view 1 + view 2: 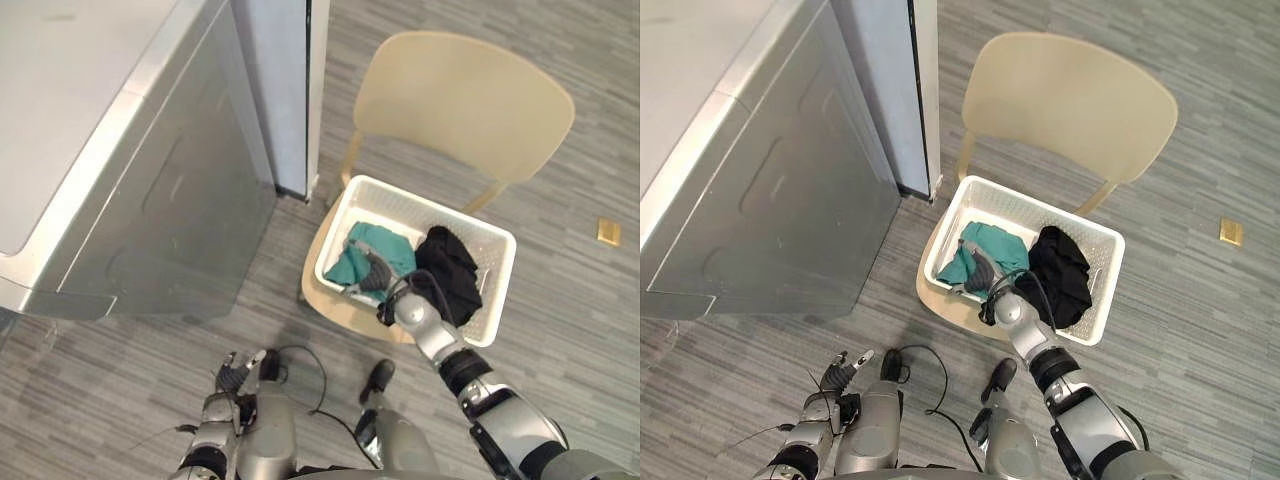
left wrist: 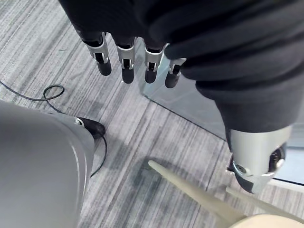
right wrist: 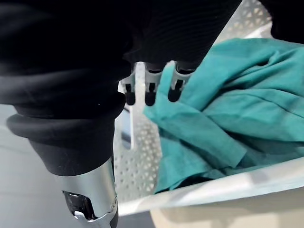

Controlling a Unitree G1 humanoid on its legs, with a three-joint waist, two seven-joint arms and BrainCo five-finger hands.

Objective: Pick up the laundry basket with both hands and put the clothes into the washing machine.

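A white laundry basket (image 1: pixel 440 208) stands on the seat of a cream chair (image 1: pixel 460 100). Inside it lie a teal cloth (image 1: pixel 375 250) and a black cloth (image 1: pixel 450 270). My right hand (image 1: pixel 400 300) reaches over the basket's near rim, fingers (image 3: pixel 149 90) straight and pointing down beside the teal cloth (image 3: pixel 237 114), with the thumb (image 3: pixel 90 199) out by the rim. It holds nothing. My left hand (image 1: pixel 235 375) hangs low by my body, far from the basket, its fingers (image 2: pixel 123 61) straight above the floor. The grey washing machine (image 1: pixel 150 180) fills the left.
A pale upright panel (image 1: pixel 290 90) stands between the washing machine and the chair. A small yellow tag (image 1: pixel 608 232) lies on the floor at the right. Grey striped floor stretches around the chair and in front of the machine.
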